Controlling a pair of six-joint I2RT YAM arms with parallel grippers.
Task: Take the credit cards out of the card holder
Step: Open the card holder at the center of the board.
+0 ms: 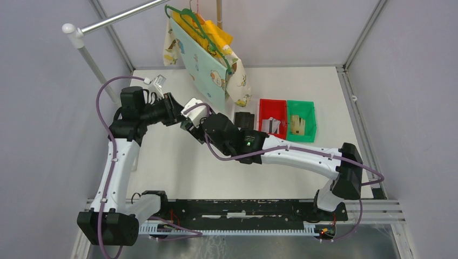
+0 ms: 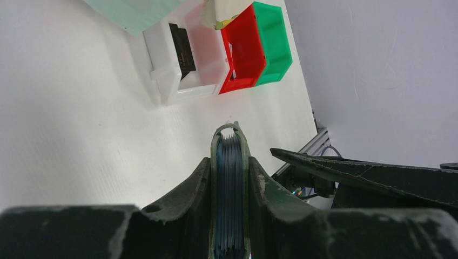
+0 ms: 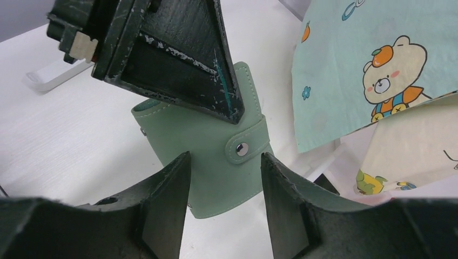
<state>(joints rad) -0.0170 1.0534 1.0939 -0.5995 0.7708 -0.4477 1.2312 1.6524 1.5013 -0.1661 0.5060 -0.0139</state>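
Top view: the left arm (image 1: 116, 162) and right arm (image 1: 302, 154) meet above the middle of the worktop (image 1: 178, 172). Beside them stand a red bin (image 1: 271, 105) and a green bin (image 1: 301, 106). What looks like a pale card (image 1: 274, 125) lies in the red one and a tan card (image 1: 296, 125) in the green.

Left wrist view: the left pincer (image 2: 230, 167) is clamped narrow on the card holder (image 2: 230, 189), which is seen edge-on and held off the worktop. Whether any cards are inside cannot be told.

Right wrist view: the right pincer (image 3: 226, 178) stands apart and holds nothing, with the holder's lower part beyond its gap. The snap tab (image 3: 246, 147) is fastened. The step is probably unsnapping. Pinch only the tab's free end and peel it off the stud, while the left grip stays firm and clear of the tab.
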